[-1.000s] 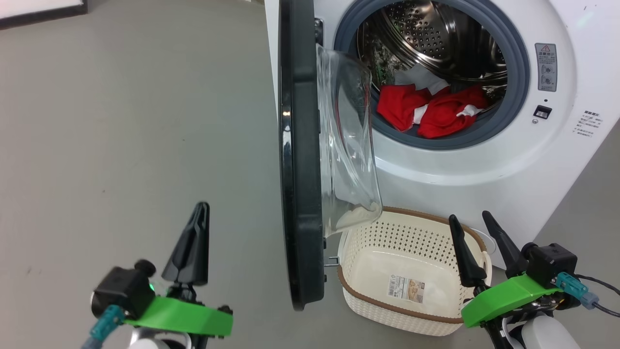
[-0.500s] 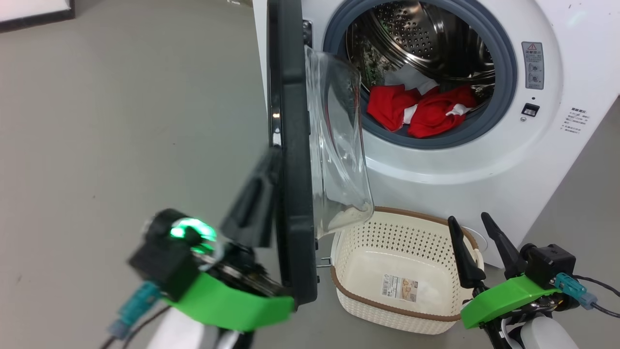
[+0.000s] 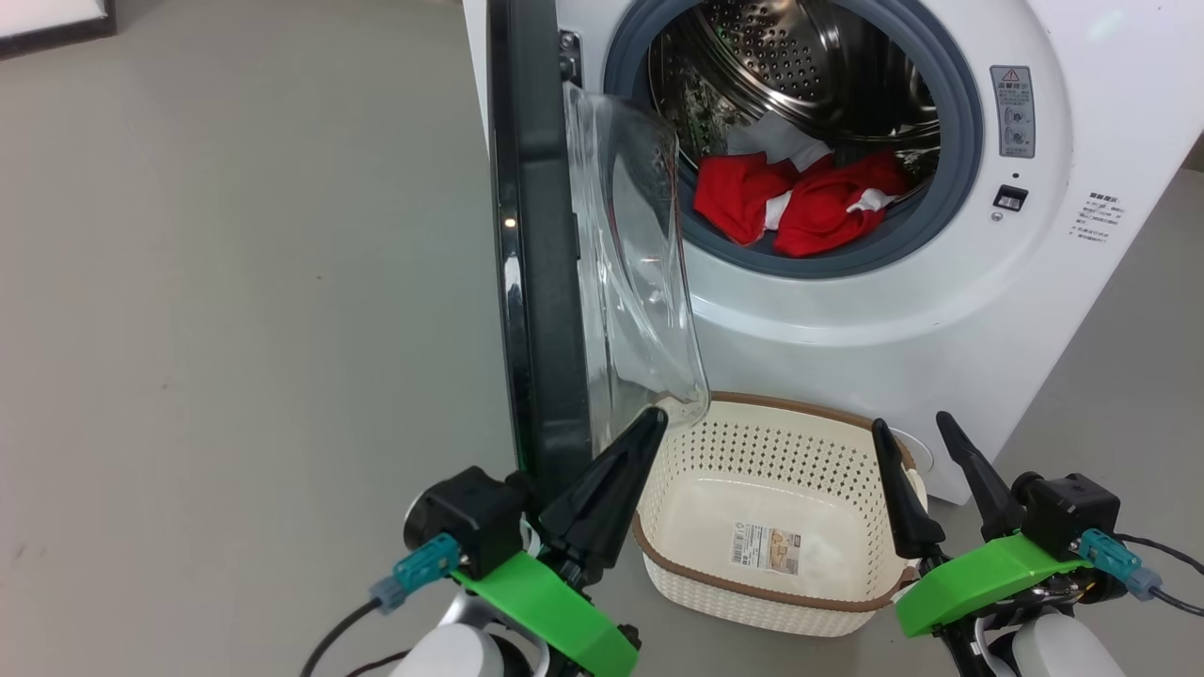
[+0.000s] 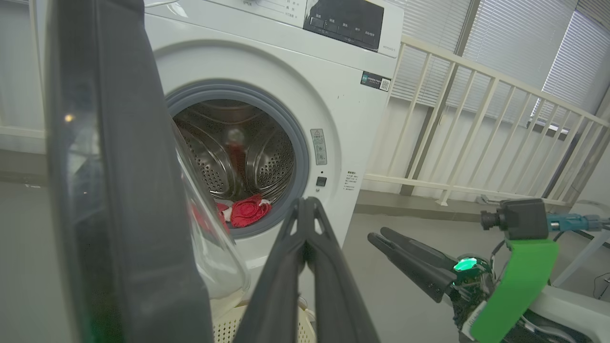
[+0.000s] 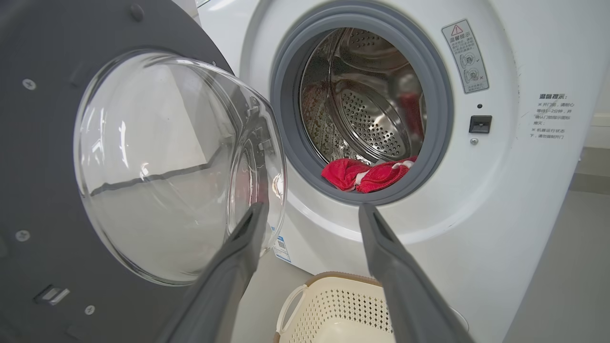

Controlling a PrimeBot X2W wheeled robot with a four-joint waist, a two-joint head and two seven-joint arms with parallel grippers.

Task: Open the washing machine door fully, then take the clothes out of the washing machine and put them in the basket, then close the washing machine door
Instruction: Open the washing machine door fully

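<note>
The washing machine [image 3: 847, 320] stands with its door [image 3: 531, 263] swung out edge-on toward me, the glass bowl [image 3: 640, 282] facing the drum. Red and white clothes [image 3: 790, 202] lie at the drum's front lip. The cream basket [image 3: 752, 442] sits on the floor below the opening. My left gripper [image 3: 656, 416] is shut with nothing in it. Its tip sits just under the bowl on the door's inner side, by the basket's left rim. My right gripper [image 3: 910, 423] is open over the basket's right end. In the left wrist view the left gripper [image 4: 305, 202] points just right of the clothes [image 4: 245, 212]. The right gripper [image 5: 312, 209] frames the clothes [image 5: 367, 174].
Grey floor [image 3: 235, 329] spreads wide to the left of the door. A white railing [image 4: 476, 133] and blinds stand to the right of the machine. The door's black rim [image 4: 119, 190] is close on the left of my left gripper.
My left gripper swung from the floor left of the door, past its lower edge, to the inner side under the glass bowl. The head view shifted; the right gripper held still.
</note>
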